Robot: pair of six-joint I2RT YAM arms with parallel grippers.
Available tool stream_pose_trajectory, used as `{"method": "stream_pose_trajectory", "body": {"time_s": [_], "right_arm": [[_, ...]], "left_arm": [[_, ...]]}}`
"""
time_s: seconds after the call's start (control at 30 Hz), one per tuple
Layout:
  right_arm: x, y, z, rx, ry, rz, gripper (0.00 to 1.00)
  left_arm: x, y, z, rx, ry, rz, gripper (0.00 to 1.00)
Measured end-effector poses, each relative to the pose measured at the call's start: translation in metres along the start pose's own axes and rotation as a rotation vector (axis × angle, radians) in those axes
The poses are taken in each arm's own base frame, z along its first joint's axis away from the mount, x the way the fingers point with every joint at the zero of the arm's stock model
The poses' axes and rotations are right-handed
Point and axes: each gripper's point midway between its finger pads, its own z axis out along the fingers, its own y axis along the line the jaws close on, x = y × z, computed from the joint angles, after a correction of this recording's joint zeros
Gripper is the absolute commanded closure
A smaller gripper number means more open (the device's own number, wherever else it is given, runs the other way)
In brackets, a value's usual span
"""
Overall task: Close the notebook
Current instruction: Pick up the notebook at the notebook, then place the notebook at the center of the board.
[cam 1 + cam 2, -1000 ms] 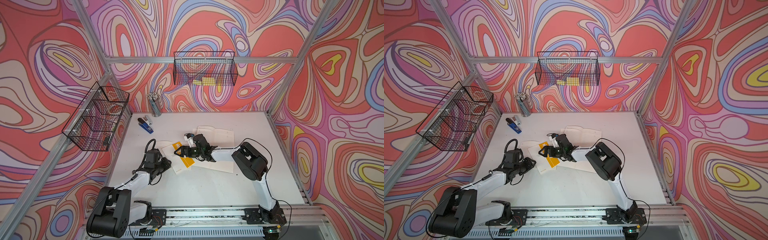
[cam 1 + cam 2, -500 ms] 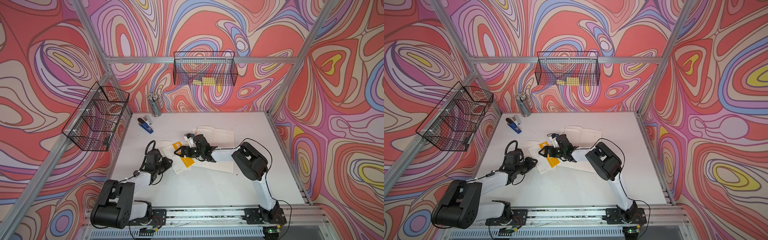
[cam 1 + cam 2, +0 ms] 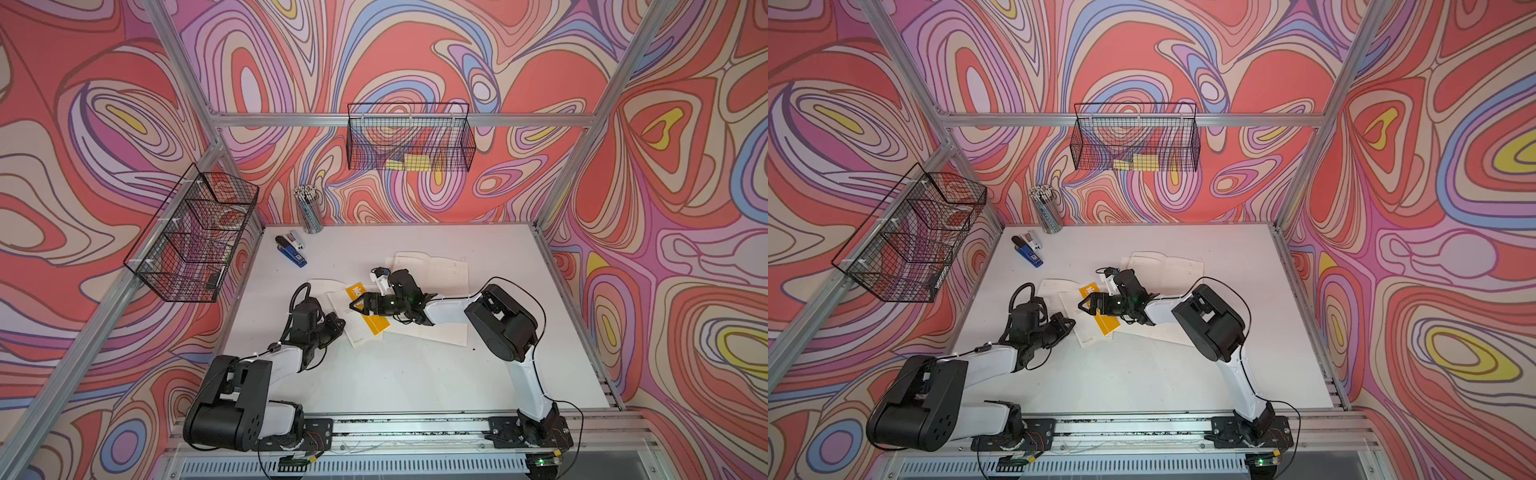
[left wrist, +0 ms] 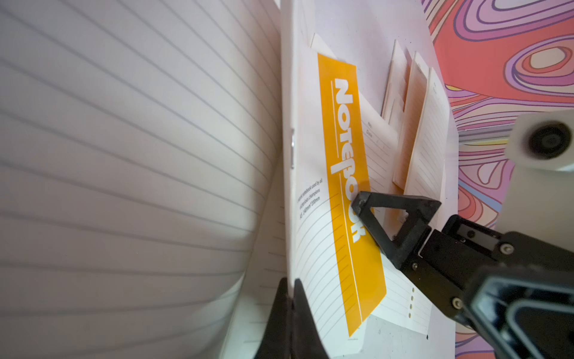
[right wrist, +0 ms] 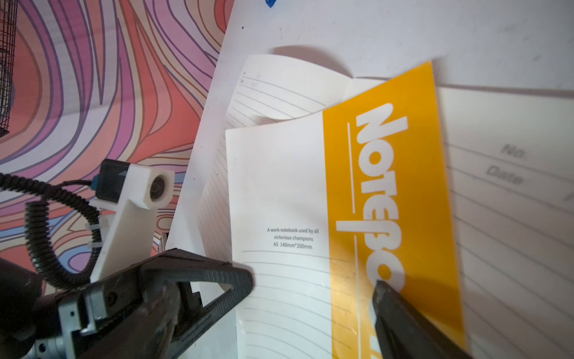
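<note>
Left wrist view: our left hand [image 4: 289,290] is clenched on the edge of the notebook [image 4: 338,174], likely anchoring it on the desk [image 3: 415,374], arm-side of the stapler [image 3: 291,250]; our right hand [image 4: 360,203] touches its cover, grip we cannot tell.

Notebook [image 3: 368,318] at middle of table [image 3: 395,374]. Stapler [image 3: 291,249] behind-left of it. Pencil cup [image 3: 308,210] farther behind-left. Open pad [image 3: 436,268] near, behind-right. Wire basket [image 3: 409,143] hung high behind.

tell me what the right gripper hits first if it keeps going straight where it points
The right gripper tip is at the notebook cover, so that first; beyond it, probably the left gripper pinching the cover's edge. Depth is unclear.
</note>
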Motion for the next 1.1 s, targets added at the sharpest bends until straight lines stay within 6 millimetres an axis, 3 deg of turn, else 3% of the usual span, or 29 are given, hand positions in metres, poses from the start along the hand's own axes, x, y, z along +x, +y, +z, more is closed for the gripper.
{"method": "stream_pose_trajectory", "body": {"time_s": [0.13, 0.3, 0.43, 0.53, 0.7, 0.97, 1.1], "right_arm": [[-0.009, 0.019, -0.011, -0.026, -0.011, -0.021, 0.02], [-0.035, 0.068, -0.041, -0.079, -0.069, -0.091, 0.02], [-0.052, 0.101, -0.065, -0.110, -0.113, -0.152, 0.02], [-0.057, 0.114, -0.077, -0.112, -0.130, -0.181, 0.02], [-0.053, 0.111, -0.090, -0.082, -0.135, -0.188, 0.02], [-0.038, 0.092, -0.098, -0.023, -0.112, -0.163, 0.02], [-0.035, 0.087, -0.100, -0.006, -0.109, -0.156, 0.02]], "left_arm": [[-0.001, -0.009, -0.005, 0.028, -0.001, 0.021, 1.00], [-0.012, -0.030, -0.009, 0.054, 0.015, 0.057, 1.00], [-0.042, -0.068, -0.011, 0.087, 0.000, 0.115, 1.00], [-0.072, -0.101, -0.008, 0.109, -0.005, 0.164, 1.00], [-0.120, -0.134, 0.006, 0.098, 0.031, 0.226, 1.00], [-0.175, -0.142, 0.022, 0.048, 0.068, 0.253, 1.00], [-0.190, -0.134, 0.041, 0.053, 0.095, 0.233, 1.00]]}}
